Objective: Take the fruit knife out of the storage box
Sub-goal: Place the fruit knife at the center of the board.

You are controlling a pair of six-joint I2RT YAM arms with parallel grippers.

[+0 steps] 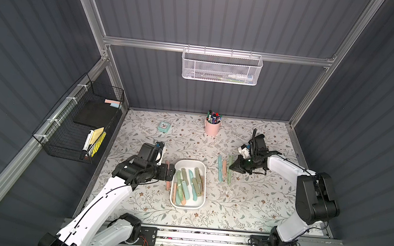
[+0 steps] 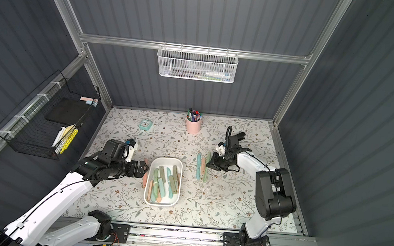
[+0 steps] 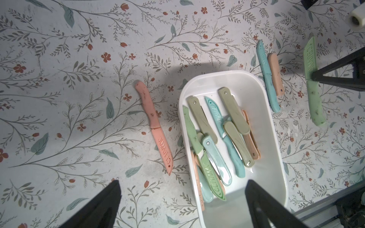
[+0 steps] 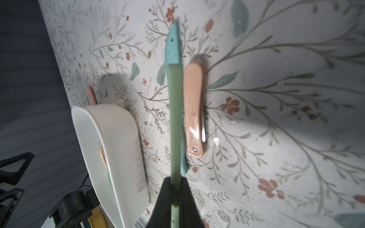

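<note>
The white storage box [image 1: 190, 161] [image 2: 167, 158] sits mid-table with several fruit knives piled in it, green, teal, olive and peach [image 3: 217, 138]. My left gripper [image 1: 172, 172] [image 3: 182, 181] hangs open over the box's left rim, one finger above the table and one above the box floor, holding nothing. Right of the box, my right gripper [image 1: 231, 167] [image 4: 175, 178] is shut on a light green fruit knife [image 4: 175, 118] [image 3: 314, 102], held on edge. It stands beside a teal knife [image 1: 220, 168] and a peach folding knife [image 4: 194, 110] lying on the table.
A pink knife [image 3: 154, 124] lies on the table just left of the box. A pink pen cup [image 1: 212, 127] and a teal clock [image 1: 164, 127] stand at the back. A black wire basket [image 1: 76, 126] hangs on the left wall, a white mesh basket [image 1: 220, 67] on the back rail.
</note>
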